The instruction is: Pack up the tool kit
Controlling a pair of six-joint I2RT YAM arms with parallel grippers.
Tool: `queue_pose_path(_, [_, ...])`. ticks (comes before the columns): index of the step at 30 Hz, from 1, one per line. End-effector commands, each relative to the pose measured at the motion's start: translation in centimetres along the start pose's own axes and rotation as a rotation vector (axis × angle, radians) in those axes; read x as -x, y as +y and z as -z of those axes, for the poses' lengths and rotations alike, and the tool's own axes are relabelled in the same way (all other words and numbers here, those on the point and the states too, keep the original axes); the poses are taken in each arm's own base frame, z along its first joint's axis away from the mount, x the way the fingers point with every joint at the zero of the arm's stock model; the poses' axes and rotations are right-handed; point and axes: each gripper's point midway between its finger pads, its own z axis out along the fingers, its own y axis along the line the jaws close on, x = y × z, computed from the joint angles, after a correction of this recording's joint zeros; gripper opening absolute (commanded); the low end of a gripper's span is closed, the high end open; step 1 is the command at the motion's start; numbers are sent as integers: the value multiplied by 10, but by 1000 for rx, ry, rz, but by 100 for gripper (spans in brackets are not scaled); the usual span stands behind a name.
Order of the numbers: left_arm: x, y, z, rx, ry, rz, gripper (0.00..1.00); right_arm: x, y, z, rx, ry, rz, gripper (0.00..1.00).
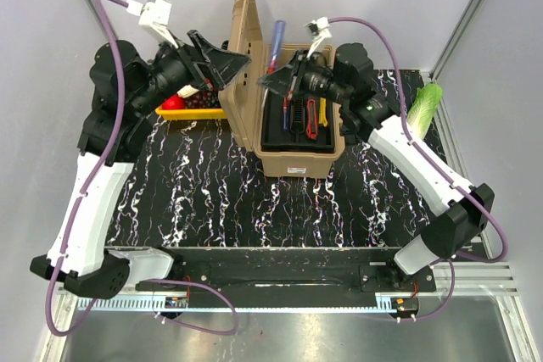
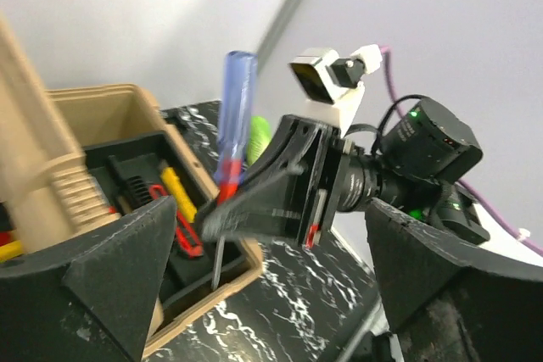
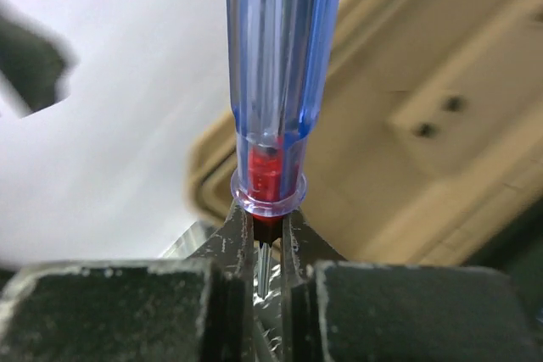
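Tan raised lid (image 1: 243, 57) between yellow crate (image 1: 193, 113) and black tray (image 1: 273, 127).

Blue screwdriver (image 1: 277, 44) above open tan toolbox (image 1: 299, 160)

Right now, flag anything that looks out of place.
The blue screwdriver stands upright over the toolbox, handle up, pinched at its shaft by the right end effector, while other tools lie flat in the tray.

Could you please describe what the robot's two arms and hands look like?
The left arm and the right arm have white shells between black joints. A purple cable runs along each to a small white camera at the wrist. The left hand and the right hand are matte black, each with two broad wedge-shaped fingers tapering to narrow tips.
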Motion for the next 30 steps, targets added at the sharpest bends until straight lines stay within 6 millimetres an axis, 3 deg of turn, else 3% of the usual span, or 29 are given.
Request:
queue_pose_path(1, [39,23,33,242,-153,-110,97,29,-88,30,-390,-121,-68,0])
queue_pose_path(3, [38,36,37,312,-150,-117,97,4,-121,25,-472,-38,-98,0])
queue_pose_path(9, [27,67,40,461,-122,-101,97,-50,-170,7,-542,134,-152,0])
queue_pose_path(20, [24,98,45,569,-99,-71,98,-101,-229,-8,-657,259,-215,1])
queue_pose_path(23, [25,103,45,571,-96,-61,98,-105,-233,-10,-662,267,-223,12])
queue_pose_path(28, [24,116,45,599,-88,-47,98,-99,-232,-6,-692,256,-217,50])
queue_pose_path(30, [22,121,43,601,-78,-40,98,-95,-230,-1,-712,246,-211,59])
